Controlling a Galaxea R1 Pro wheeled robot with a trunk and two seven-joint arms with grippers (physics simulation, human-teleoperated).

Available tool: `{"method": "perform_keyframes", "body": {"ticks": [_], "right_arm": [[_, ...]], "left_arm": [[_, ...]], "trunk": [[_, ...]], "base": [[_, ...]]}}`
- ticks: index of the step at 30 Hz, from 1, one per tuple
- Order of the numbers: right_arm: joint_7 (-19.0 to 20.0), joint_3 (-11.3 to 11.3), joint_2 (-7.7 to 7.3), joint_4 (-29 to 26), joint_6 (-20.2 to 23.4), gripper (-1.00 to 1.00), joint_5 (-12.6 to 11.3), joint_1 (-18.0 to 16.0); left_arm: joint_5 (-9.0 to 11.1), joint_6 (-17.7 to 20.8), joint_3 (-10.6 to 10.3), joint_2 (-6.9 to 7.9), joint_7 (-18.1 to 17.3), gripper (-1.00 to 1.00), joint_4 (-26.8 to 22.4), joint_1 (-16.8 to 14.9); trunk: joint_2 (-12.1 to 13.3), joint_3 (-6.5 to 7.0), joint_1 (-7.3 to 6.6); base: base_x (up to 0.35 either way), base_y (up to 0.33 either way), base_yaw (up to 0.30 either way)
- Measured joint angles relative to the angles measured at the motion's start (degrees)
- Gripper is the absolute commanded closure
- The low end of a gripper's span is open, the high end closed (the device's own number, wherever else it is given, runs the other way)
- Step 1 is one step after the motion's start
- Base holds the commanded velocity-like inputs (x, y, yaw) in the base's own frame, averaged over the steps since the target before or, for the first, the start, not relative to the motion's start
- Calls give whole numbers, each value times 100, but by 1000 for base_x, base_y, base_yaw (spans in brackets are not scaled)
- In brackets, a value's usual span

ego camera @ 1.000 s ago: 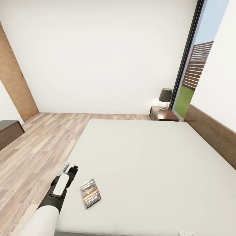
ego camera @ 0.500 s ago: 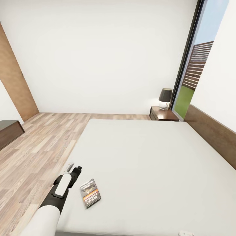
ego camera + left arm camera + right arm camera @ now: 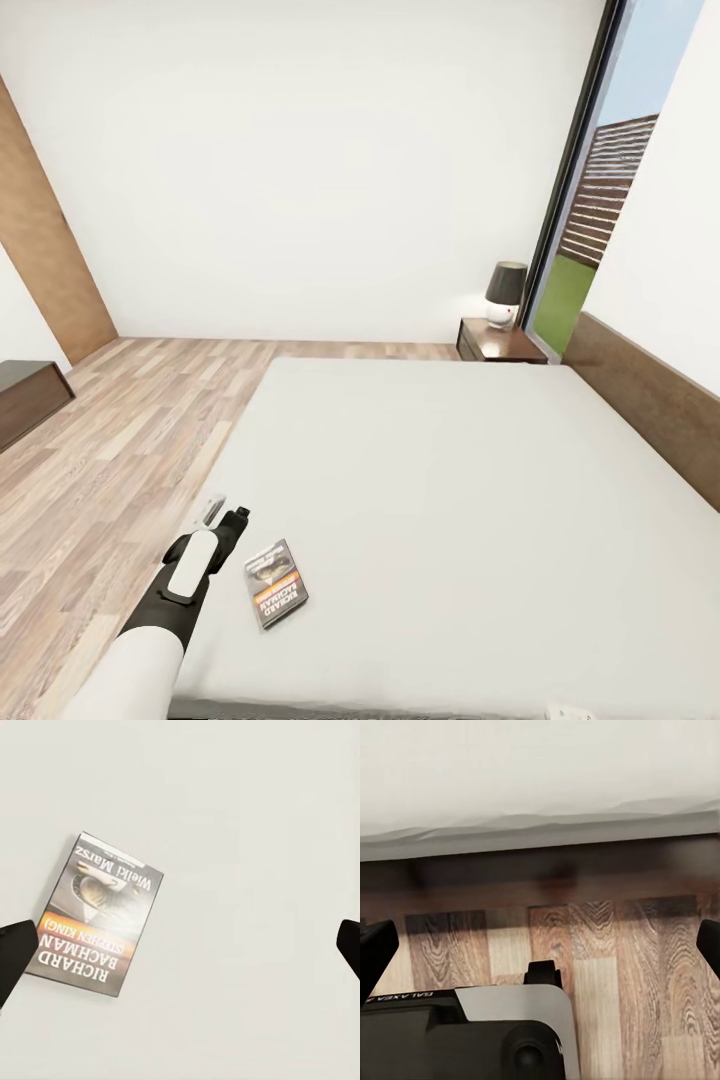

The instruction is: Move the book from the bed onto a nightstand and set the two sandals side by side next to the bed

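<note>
Left gripper (image 3: 226, 517) over bed (image 3: 450, 500) near its left edge, fingers spread wide, empty; one fingertip (image 3: 15, 956) just beside book cover in wrist view.

Right gripper (image 3: 540, 945) spread wide, empty, hanging low over plank floor (image 3: 607, 967) beside bed frame.

Richard Bachman paperback (image 3: 275, 583) flat on mattress, near front-left corner, just right of left gripper.

Nightstand (image 3: 500, 343) with lamp (image 3: 505, 295) off far right corner, well apart.

Risks, judged:
- thin book flush on soft mattress; fingers may skate over cover, push it away
- gripper offset; closing likely misses
- edge pinch may slip on long carry

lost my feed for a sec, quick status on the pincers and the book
Left pincer open, hovering over the bed, beside the book, not touching. Right pincer open, low over the floor at the bed's edge. Book flat, nothing blocking it.
</note>
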Motion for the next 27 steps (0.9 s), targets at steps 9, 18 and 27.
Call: {"method": "perform_keyframes", "body": {"ticks": [9, 18, 27], "right_arm": [[0, 0, 0, 0, 0, -100, 0, 0], [-1, 0, 0, 0, 0, -100, -1, 0], [0, 0, 0, 0, 0, -100, 0, 0]], "left_arm": [[-1, -1, -1, -7, -9, -100, 0, 0], [-1, -1, -1, -8, -9, -100, 0, 0], [-1, -1, -1, -8, -9, -100, 0, 0]], "trunk": [[0, -81, 0], [0, -162, 0], [0, -243, 0]], "base": [[0, 0, 0], [0, 0, 0], [0, 0, 0]]}}
